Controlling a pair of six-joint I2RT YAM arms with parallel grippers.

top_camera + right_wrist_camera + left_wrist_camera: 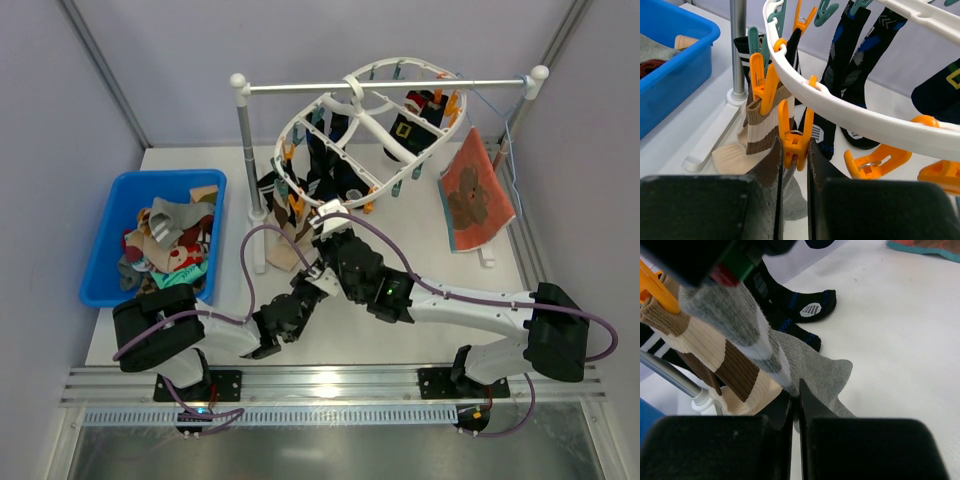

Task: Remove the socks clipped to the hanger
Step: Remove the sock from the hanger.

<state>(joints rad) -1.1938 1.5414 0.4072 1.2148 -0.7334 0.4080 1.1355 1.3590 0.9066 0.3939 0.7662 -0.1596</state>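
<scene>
**Spotter:** White table (180, 160), pale walls on three sides. Your hanger (850, 122) hangs from the rail stand (300, 87) at twelve o'clock in the top view. It is tilted, with its low rim towards the arms.

**Second:** And the socks?

**Spotter:** Dark socks (800, 305) dangle from clips at the frame's left and upper right. More lie loose in the blue bin (105, 215) at nine o'clock. The orange cloth (475, 195) hangs at two o'clock.

**Second:** What do you have in the right gripper (794, 150)?

**Spotter:** Your right wrist view shows its fingers pressed against both sides of an orange clip (796, 137) at the frame's seven o'clock edge, so it is clamped on that clip. Just beside it, at ten o'clock, another orange clip bites a brown-and-cream striped sock (715, 352).

**Second:** And the left gripper (795, 392)?

**Spotter:** Its fingers are together, low under the same edge. A grey sock (740, 320) runs down from a clip straight to your fingertips and touches them. You cannot tell from the wrist view whether any fabric is actually pinched between them.
</scene>
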